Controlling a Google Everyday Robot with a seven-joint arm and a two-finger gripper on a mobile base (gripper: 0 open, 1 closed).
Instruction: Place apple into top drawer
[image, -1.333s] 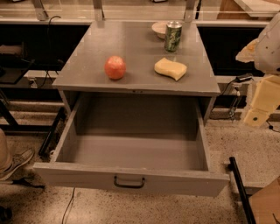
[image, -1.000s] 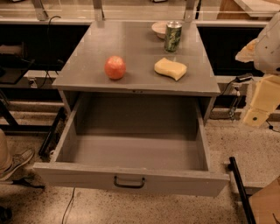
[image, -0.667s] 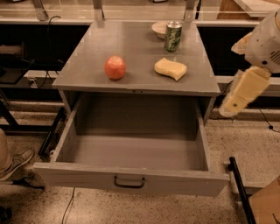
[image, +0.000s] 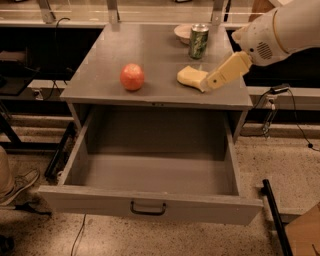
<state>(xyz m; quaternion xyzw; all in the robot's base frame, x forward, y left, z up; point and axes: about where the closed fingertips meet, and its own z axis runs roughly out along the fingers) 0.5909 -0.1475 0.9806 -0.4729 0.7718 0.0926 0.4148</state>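
The apple (image: 132, 76), red-orange and round, sits on the grey cabinet top (image: 95, 65), left of centre near the front edge. The top drawer (image: 90, 199) is pulled wide open below it, with nothing showing inside, and its dark handle (image: 148, 208) is at the front centre. My gripper (image: 207, 84) reaches in from the right on a white arm (image: 280, 30). It is well above the cabinet top at the right side of the yellow sponge (image: 190, 76), well to the right of the apple.
A green can (image: 198, 41) and a pale bowl (image: 183, 32) stand at the back right of the cabinet top. A person's shoe (image: 17, 185) is on the floor at the left. A black bar (image: 272, 210) lies on the floor at the right. Cables hang at the right.
My arm has swung in from the right side of the cabinet and over its top, so the gripper is now by the sponge. The apple, sponge and drawer have not moved.
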